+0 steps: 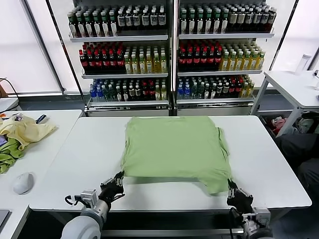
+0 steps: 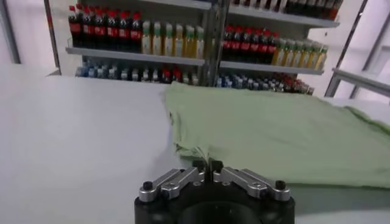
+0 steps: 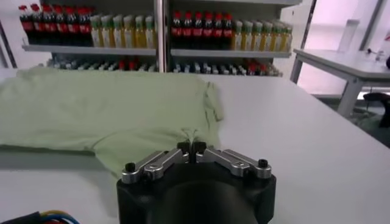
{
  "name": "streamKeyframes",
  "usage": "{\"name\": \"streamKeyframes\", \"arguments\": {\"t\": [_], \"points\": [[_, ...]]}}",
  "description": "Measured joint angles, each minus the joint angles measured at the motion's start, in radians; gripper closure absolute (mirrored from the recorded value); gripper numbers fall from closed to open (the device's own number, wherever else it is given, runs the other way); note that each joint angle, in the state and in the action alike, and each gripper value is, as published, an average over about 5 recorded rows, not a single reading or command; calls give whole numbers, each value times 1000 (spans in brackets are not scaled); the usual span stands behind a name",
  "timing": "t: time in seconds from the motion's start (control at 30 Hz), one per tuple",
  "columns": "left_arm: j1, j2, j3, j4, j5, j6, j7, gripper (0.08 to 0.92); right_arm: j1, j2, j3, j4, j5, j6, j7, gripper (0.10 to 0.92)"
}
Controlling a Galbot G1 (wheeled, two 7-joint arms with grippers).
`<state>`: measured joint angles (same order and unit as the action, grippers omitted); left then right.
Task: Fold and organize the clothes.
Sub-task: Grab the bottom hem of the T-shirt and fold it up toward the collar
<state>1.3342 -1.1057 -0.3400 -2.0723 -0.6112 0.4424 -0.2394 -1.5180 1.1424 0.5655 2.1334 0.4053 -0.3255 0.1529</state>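
The light sage-green T-shirt [image 1: 172,147] lies spread on the white table [image 1: 75,164], plain face up, with no graphic showing. Its near edge is raised a little off the table and casts a shadow. My left gripper [image 1: 118,180] is at the near left corner of the shirt and is shut on the cloth; in the left wrist view my left gripper [image 2: 208,164] pinches the shirt's [image 2: 274,134] edge. My right gripper [image 1: 231,189] is at the near right corner, and in the right wrist view my right gripper [image 3: 191,146] is shut on a tuft of the shirt [image 3: 109,109].
A side table at the left holds a pale yellow garment [image 1: 25,130], a darker green cloth [image 1: 9,157] and a white mouse [image 1: 23,182]. Shelves of bottles [image 1: 172,50] stand behind the table. Another white table [image 1: 294,84] stands at the far right.
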Motion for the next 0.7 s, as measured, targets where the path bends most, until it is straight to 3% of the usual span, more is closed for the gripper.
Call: {"name": "streamKeyframes", "arguments": {"t": [0.3, 0.7], "points": [[-79, 31, 21, 46, -23, -17, 4, 887, 148, -60, -38, -78, 29, 0, 0, 896], [-247, 24, 122, 205, 25, -36, -8, 887, 367, -110, -144, -245, 32, -5, -10, 896]]}}
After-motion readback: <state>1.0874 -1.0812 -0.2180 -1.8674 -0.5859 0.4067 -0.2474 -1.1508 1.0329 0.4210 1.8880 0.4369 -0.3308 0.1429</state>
